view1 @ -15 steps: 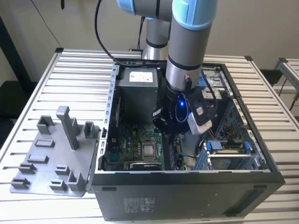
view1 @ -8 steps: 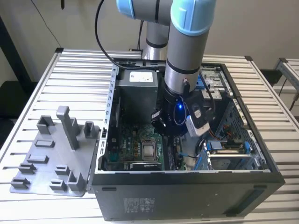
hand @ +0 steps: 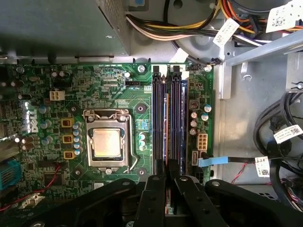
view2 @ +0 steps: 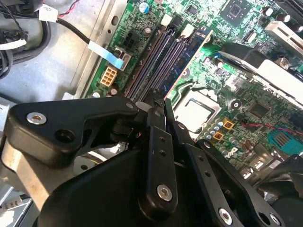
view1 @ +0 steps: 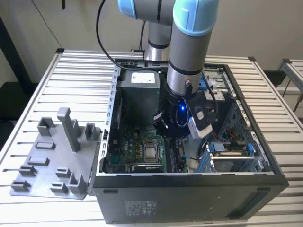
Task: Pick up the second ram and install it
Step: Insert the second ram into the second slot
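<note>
- Black fingers [hand: 154, 189] of the gripper [hand: 166, 171] are nearest to the lens in both wrist views. They stand close together, one on each flat side of a thin board.
- That board is the second ram [hand: 166, 132]. The gripper is closed on the middle of it, and the stick stands on its long edge.
- In the second wrist view the gripper [view2: 158, 101] shows from the side, and the second ram [view2: 191, 59] shows a blue face with an orange edge.
- The stick runs along the row of dark memory slots [hand: 157, 123] and is in line with them. I cannot tell if it is pressed fully down.
- The processor socket [hand: 106, 144] with its metal frame lies near the slots on the green motherboard [hand: 57, 80].
- A blue flat cable [hand: 213, 161] lies at the other side of the slots from the socket.
- In the exterior view the arm [view1: 189, 52] reaches down into the open computer case [view1: 189, 198], and the processor socket [view1: 151, 152] is at about seven o'clock from the wrist.
- The grey fixture [view1: 57, 165] with upright posts lies at nine o'clock from the case, on the exterior view's left, just beside its wall.
- Both rest on the slatted metal table [view1: 80, 71].
</note>
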You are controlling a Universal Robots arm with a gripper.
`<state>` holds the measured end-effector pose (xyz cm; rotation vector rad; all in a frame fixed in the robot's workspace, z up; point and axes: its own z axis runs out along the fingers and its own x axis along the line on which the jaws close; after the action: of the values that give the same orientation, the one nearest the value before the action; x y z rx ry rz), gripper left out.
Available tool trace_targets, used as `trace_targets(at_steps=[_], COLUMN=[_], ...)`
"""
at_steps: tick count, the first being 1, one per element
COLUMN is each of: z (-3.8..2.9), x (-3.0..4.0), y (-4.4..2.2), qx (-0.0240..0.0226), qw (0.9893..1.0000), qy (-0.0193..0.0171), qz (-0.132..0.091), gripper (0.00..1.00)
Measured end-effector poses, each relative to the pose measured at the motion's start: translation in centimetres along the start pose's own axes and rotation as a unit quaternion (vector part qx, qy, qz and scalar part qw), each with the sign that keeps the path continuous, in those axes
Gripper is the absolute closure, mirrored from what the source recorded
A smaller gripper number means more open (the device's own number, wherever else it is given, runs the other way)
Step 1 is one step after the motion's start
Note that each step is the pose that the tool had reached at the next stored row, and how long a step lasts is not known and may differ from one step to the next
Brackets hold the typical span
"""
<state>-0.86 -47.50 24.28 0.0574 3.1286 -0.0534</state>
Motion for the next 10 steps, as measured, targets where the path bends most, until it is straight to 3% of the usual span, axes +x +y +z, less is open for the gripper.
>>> trace_targets(at_steps=[10], z=[1.16], x=[0.13], y=[0.50], qx=[0.0001], qw=[1.0000], qy=[0.0006], qz=[0.000], gripper=[0.86])
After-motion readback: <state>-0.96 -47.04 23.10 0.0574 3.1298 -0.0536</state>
